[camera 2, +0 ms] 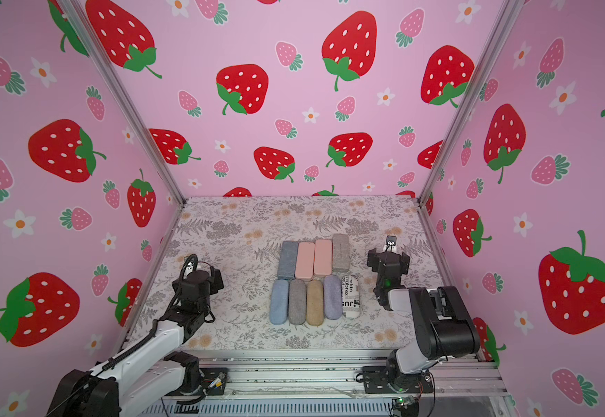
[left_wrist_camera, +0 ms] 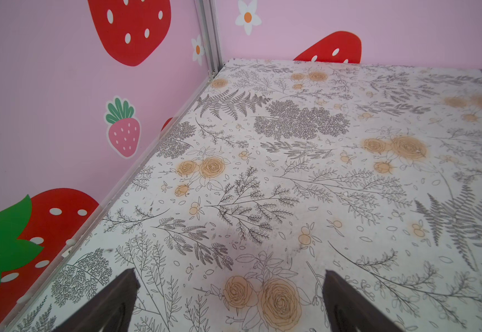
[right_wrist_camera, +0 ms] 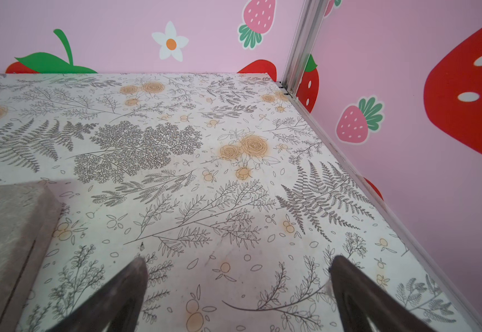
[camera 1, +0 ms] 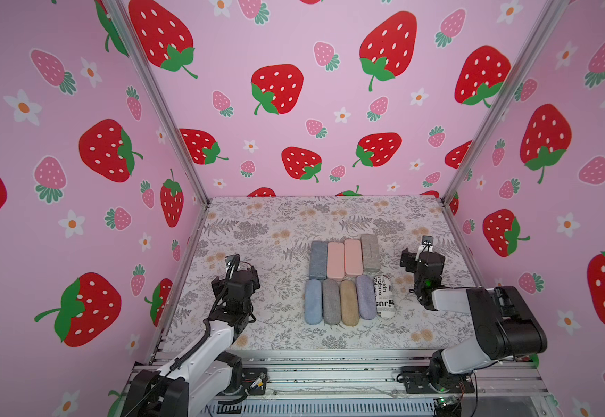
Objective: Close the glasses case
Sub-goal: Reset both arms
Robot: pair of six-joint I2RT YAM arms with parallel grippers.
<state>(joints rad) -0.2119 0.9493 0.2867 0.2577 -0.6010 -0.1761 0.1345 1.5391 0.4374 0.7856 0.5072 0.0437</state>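
Both grippers are released: jaws spread wide, nothing between them. On the left side, the left gripper [left_wrist_camera: 229, 276] is over bare white floral-print surface [left_wrist_camera: 262, 172], near the pink strawberry-print wall [left_wrist_camera: 47, 100] and well apart from the cases. On the right side, the right gripper [right_wrist_camera: 238, 260] is over the surface too, with the grey felt rectangular case [right_wrist_camera: 10, 230] just to its left, not touching.

Nine glasses cases [camera 1: 344, 278] sit mid-surface between the two arms, in two rows packed side by side.

Far row, left to right:
- blue-grey rectangular case [camera 1: 318, 260]
- two pink rectangular cases [camera 1: 335, 260] [camera 1: 353, 257]
- the grey felt one

Near row, left to right:
- light-blue rounded case [camera 1: 313, 301]
- grey rounded case [camera 1: 331, 302]
- tan rounded case [camera 1: 349, 302]
- lilac rounded case [camera 1: 366, 297]
- white rounded case with black lettering [camera 1: 384, 296]

All nine look shut in both top views.
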